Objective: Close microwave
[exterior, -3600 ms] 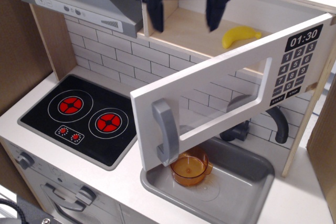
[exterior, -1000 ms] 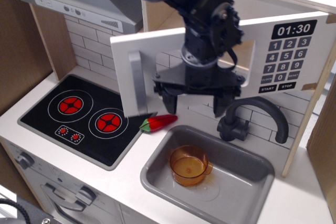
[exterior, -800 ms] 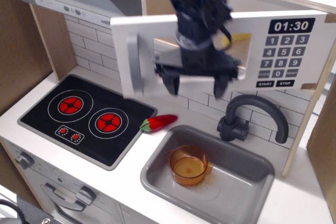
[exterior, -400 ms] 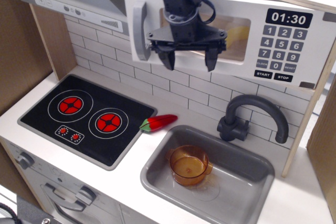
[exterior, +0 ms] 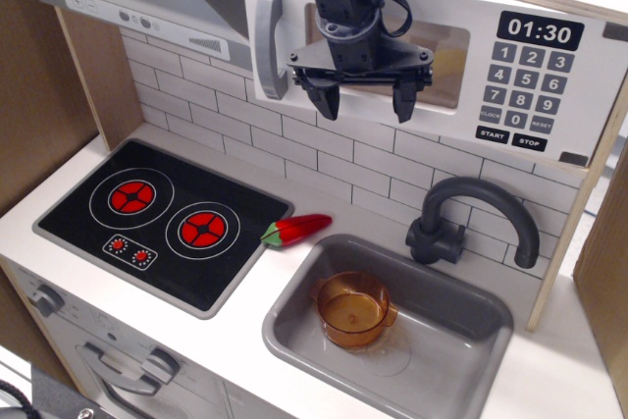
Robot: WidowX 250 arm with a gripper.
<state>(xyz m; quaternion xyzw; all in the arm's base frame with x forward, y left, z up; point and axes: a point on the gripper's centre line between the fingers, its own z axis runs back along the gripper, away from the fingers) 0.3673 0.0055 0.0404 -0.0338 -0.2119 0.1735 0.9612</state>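
In the overhead view, your tool (exterior: 359, 95) hangs released, fingers spread and empty, in front of the microwave (exterior: 446, 46) window. The white door still stands partly open from the cabinet. You're at the closing push; judge whether a final press seats it.

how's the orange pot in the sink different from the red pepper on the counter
The orange pot is see-through amber, while the red pepper is solid red with a green stem end. The pot is round, open on top and empty; the pepper is long and tapered. The pot stands upright inside the grey sink; the pepper lies on its side on the white counter between the sink and the stove. Both are small toy pieces, untouched by the gripper.
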